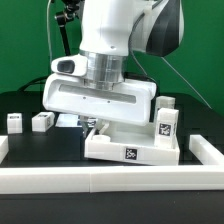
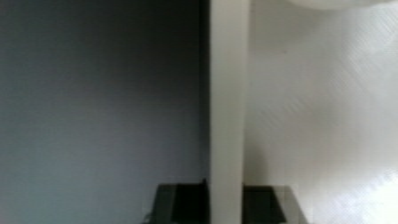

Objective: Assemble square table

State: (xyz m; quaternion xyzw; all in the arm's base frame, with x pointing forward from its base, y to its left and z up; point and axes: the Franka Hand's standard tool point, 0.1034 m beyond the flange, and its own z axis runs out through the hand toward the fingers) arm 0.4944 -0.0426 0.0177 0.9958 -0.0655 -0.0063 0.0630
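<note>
The white square tabletop (image 1: 130,150) lies near the front rail, with a marker tag on its front face. My gripper (image 1: 93,126) comes down on the end of the slab towards the exterior view's left. In the wrist view the gripper (image 2: 228,203) has a dark finger (image 2: 183,204) on each side of the slab's thin white rim (image 2: 230,100), pressed against it. Two small tagged legs (image 1: 14,122) (image 1: 42,122) lie on the black surface at the exterior view's left. Another tagged leg (image 1: 166,126) stands upright at the slab's other end, with one more (image 1: 166,102) behind it.
A long white rail (image 1: 100,180) edges the black work surface along the front, with raised ends at both sides. The arm's wide white hand (image 1: 100,98) hides the area behind the slab. Cables hang at the back.
</note>
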